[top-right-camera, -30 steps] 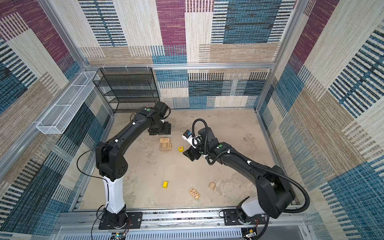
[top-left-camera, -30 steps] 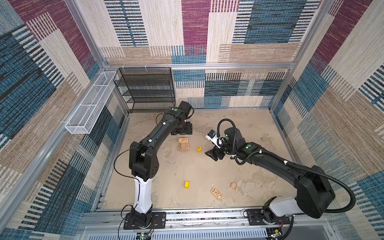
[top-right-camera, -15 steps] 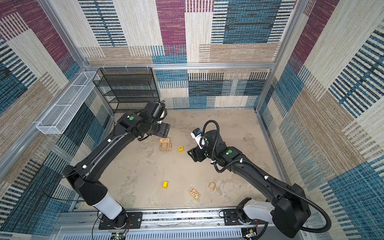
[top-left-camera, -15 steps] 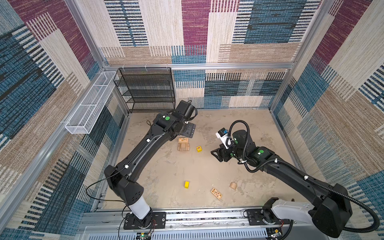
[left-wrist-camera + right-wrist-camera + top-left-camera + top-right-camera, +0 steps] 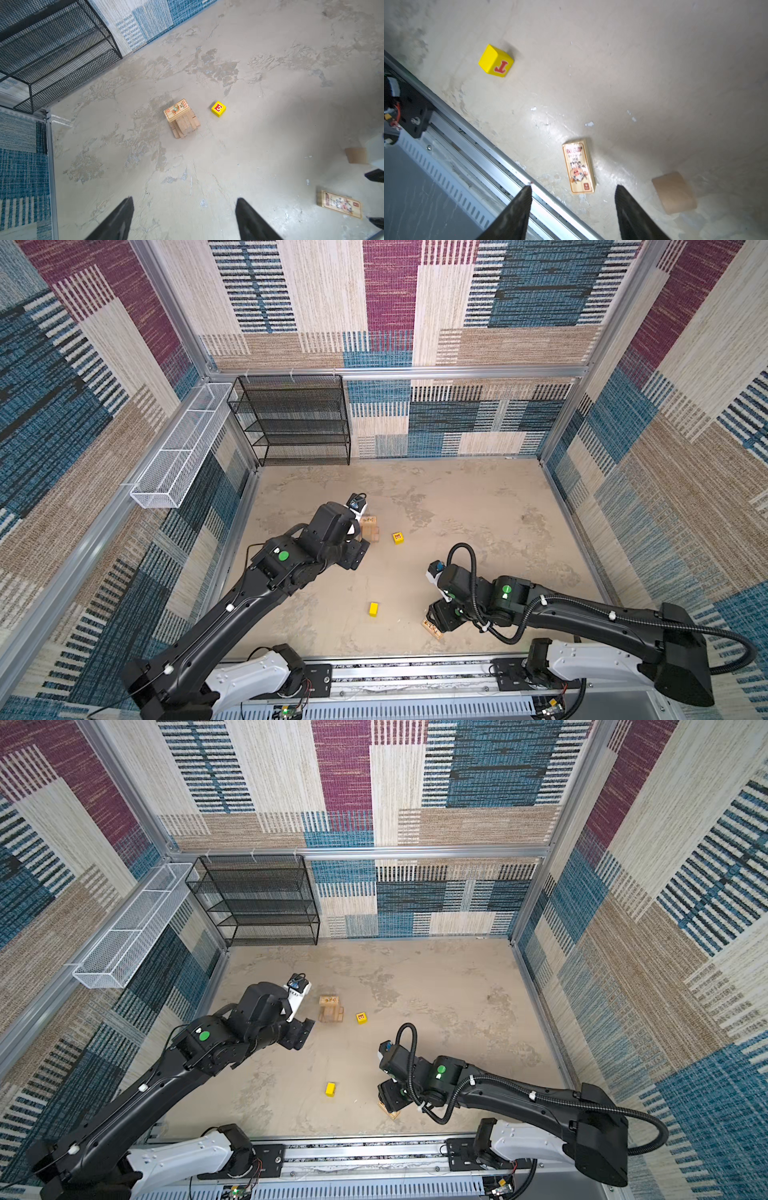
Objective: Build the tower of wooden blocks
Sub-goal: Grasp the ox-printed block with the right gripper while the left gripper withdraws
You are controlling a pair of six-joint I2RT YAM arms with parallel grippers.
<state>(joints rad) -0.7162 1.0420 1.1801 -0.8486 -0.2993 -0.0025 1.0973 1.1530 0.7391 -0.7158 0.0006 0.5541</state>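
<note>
The tower [image 5: 331, 1009] is a short stack of tan wood blocks topped by a printed oblong [image 5: 176, 109]. A yellow block with a red E [image 5: 361, 1017] sits just right of it. Another yellow block [image 5: 373, 609], lettered T [image 5: 496, 61], lies nearer the front. My left gripper [image 5: 184, 199] is open and empty, hanging front-left of the tower [image 5: 370, 529]. My right gripper [image 5: 573, 187] is open above a picture-printed oblong block [image 5: 579, 166] that lies flat near the front rail. A rounded tan piece [image 5: 673, 194] rests beside that block, hidden under the right arm in both top views.
A black wire shelf [image 5: 299, 423] stands in the back left corner. A white wire basket [image 5: 178, 448] hangs on the left wall. An aluminium rail [image 5: 374, 668] runs along the front edge, close to the printed block [image 5: 432, 628]. Patterned walls enclose the floor.
My right arm has swung from the middle of the floor to the front, over the printed block. My left gripper has drawn back from behind the tower to its front-left.
</note>
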